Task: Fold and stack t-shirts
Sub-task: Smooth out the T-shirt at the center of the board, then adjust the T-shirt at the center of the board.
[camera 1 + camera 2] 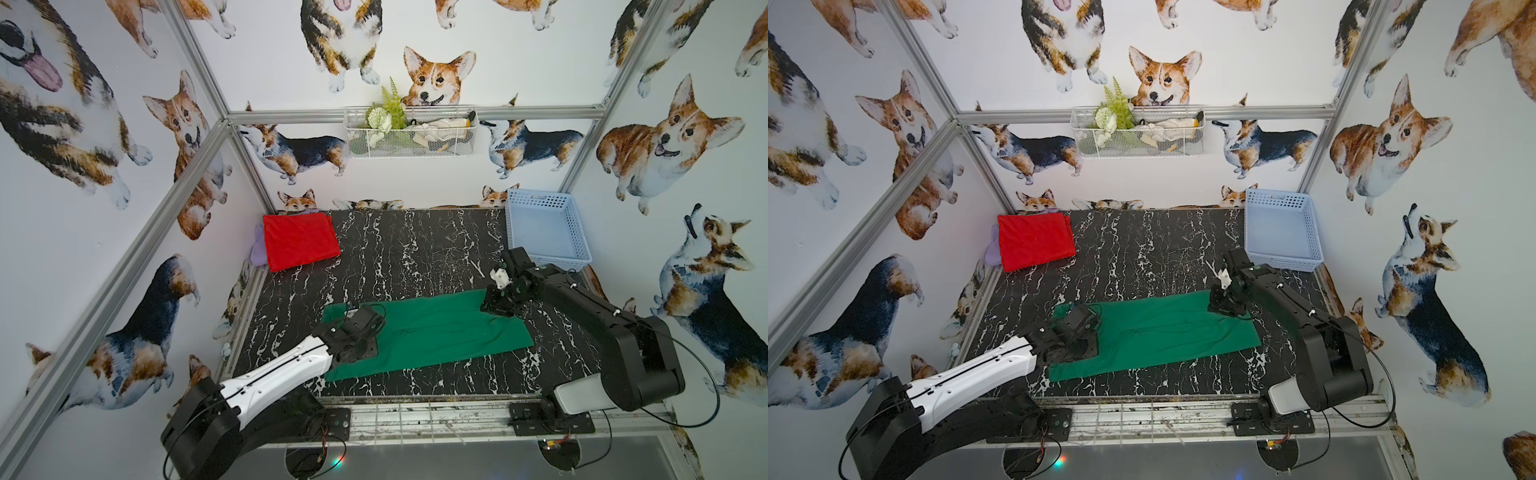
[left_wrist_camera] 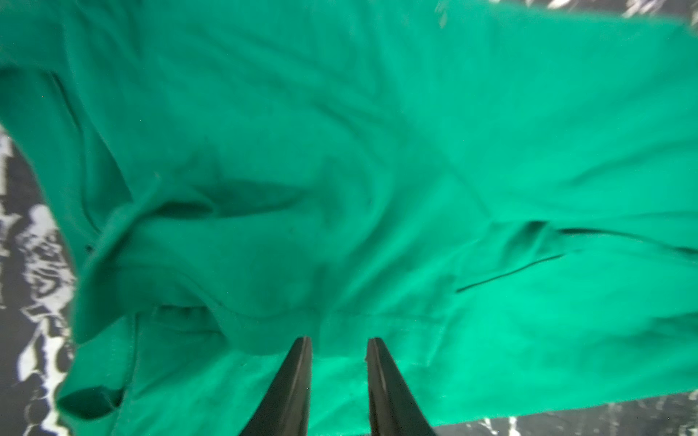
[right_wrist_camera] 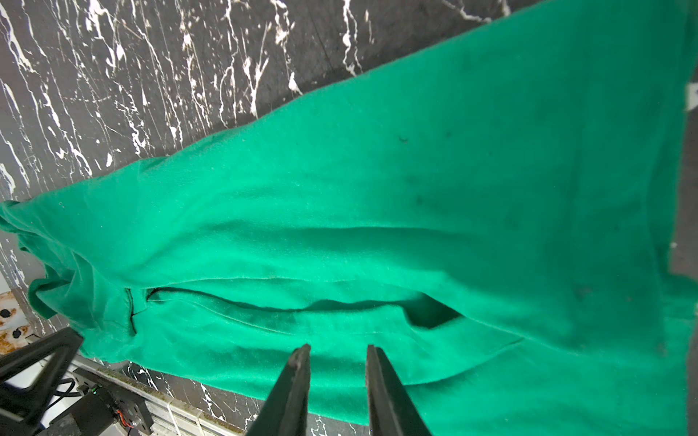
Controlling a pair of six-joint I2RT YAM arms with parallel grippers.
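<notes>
Folding the dark green cloth t-shirt (image 1: 436, 328) crosswise looks next: it lies as a long flat strip on the black marbled bench (image 1: 415, 257), one end near the pale blue perforated plastic basket (image 1: 548, 261). Our left pincer (image 2: 338, 339) and right pincer (image 3: 338, 347) hang over its ends, narrowly parted, gripping nothing. We'd pinch all layers at matching corners and lift evenly. The folded bright red t-shirt (image 1: 299, 241) sits well apart from the basket, covering something lilac (image 1: 258, 249). Left wrist view's blurred; cloth contact unclear.
</notes>
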